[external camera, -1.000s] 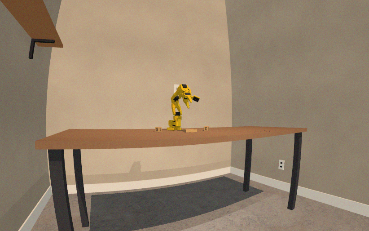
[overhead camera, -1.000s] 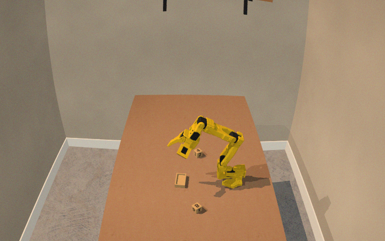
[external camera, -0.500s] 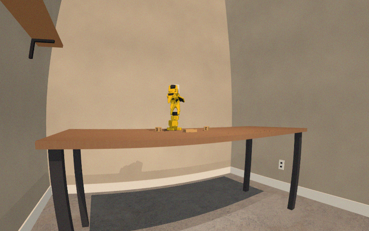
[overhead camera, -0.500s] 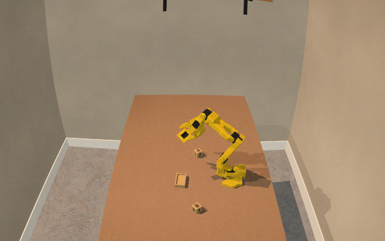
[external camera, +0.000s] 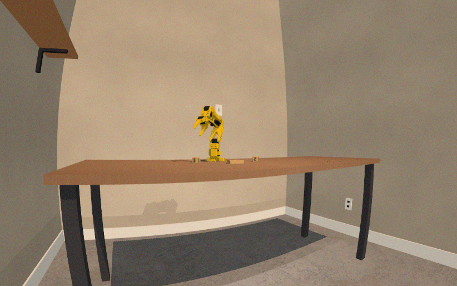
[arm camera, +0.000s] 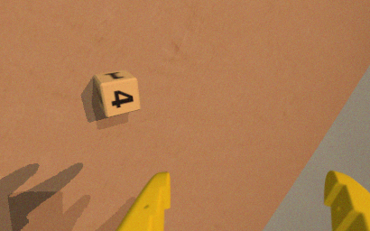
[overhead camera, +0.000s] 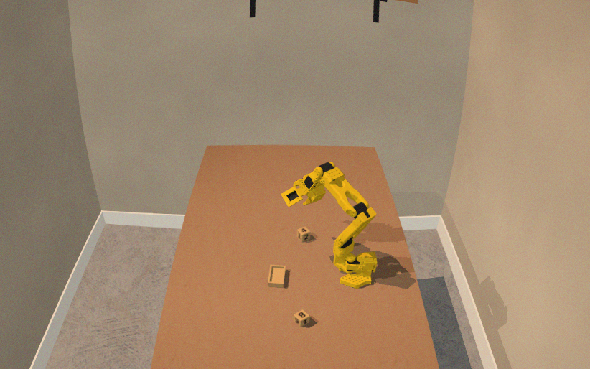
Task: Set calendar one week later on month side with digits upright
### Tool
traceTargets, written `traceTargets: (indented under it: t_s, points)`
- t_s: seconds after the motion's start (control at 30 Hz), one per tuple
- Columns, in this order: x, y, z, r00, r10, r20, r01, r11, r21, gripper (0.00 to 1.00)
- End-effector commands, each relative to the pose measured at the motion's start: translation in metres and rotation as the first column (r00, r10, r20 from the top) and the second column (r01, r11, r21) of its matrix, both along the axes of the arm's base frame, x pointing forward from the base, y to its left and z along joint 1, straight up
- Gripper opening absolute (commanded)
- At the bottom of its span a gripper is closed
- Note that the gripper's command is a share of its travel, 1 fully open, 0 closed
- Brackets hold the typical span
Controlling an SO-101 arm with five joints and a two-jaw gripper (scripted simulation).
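Observation:
The wooden tray (overhead camera: pixel 276 285) (external camera: pixel 235 162) lies flat on the table, empty; no lettering can be read on it. One cube (overhead camera: pixel 303 234) (external camera: pixel 255 159) (arm camera: pixel 124 97) stands on the table beyond the tray in the top view, 4 on top and 2 on a side; the wrist view also shows a 1 on another side. The other cube (overhead camera: pixel 301 318) (external camera: pixel 195 159) stands on the near side of the tray in the top view, 8 on top and a 1 on a side; another side digit is unclear. My gripper (external camera: pixel 197 131) (arm camera: pixel 249 173) is open and empty, high above the table.
The arm's base (overhead camera: pixel 356 270) (external camera: pixel 215 158) stands on the table (overhead camera: pixel 224 320), right of the tray in the top view. The table's edge runs down the right of the wrist view. The arm's shadow falls at the wrist view's lower left. A shelf (external camera: pixel 42 24) hangs on the wall.

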State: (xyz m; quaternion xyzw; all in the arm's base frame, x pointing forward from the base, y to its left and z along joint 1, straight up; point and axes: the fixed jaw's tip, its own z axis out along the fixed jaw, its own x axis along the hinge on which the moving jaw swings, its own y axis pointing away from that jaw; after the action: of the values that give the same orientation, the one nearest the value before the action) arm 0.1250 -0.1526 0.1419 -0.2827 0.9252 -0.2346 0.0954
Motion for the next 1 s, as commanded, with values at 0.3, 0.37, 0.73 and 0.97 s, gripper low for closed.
traceTargets:
  t_s: [0.3,0.37,0.73,0.97]
  points:
    - [-0.007,-0.008,0.006,0.999,-0.040,0.024,0.041,0.998,-0.039,0.35]
    - [-0.007,-0.008,0.006,0.999,-0.040,0.023,0.041,0.998,-0.038,0.35]
    - [-0.006,-0.010,-0.026,0.995,-0.035,-0.093,0.045,0.993,0.108,0.35]
    - [-0.007,-0.008,-0.052,0.982,-0.018,-0.186,0.060,0.973,0.225,0.35]
